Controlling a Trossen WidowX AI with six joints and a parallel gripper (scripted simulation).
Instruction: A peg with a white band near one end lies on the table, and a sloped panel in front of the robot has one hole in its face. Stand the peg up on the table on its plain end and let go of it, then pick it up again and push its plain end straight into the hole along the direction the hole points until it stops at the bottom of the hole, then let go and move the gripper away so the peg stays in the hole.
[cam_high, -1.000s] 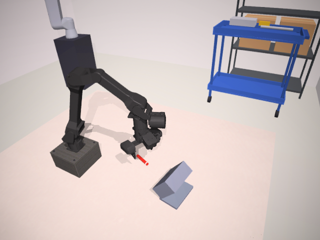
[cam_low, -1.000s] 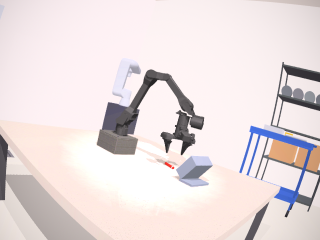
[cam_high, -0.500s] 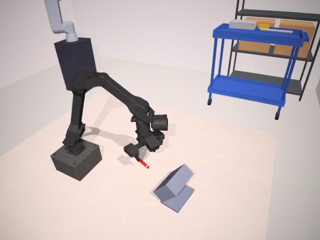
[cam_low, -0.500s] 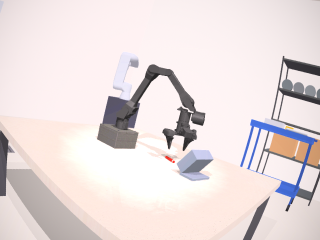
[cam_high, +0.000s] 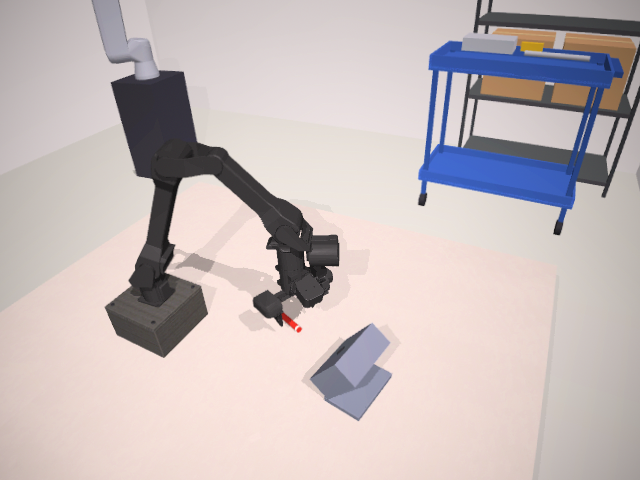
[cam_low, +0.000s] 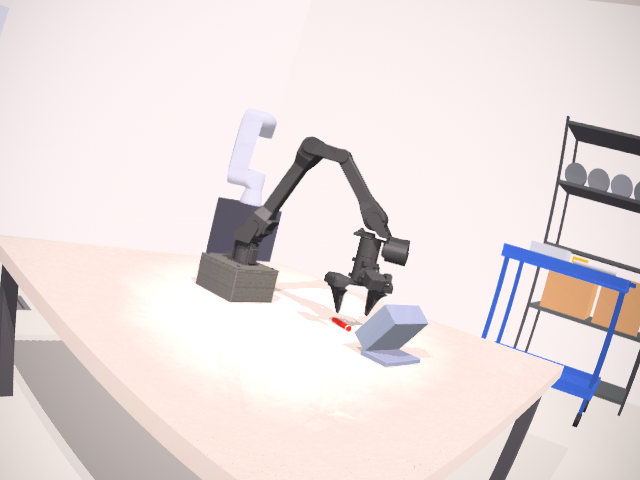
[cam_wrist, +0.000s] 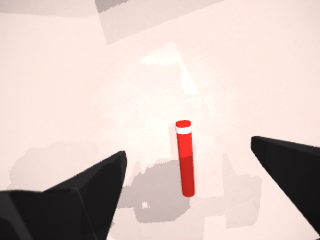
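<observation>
The red peg lies flat on the table. Its white-banded end points toward the sloped panel and is at the top in the wrist view; its plain end is partly hidden behind a finger in the top view. My gripper is wide open and empty, pointing down above the peg, with one finger on each side of it in the wrist view. The grey-blue sloped panel stands beyond the banded end. Its hole shows as a dark slot in the top view and is hidden in the exterior view.
The arm's dark base block stands on the table behind the peg, on the side away from the panel. A blue cart and a shelf rack with boxes stand off the table in the background.
</observation>
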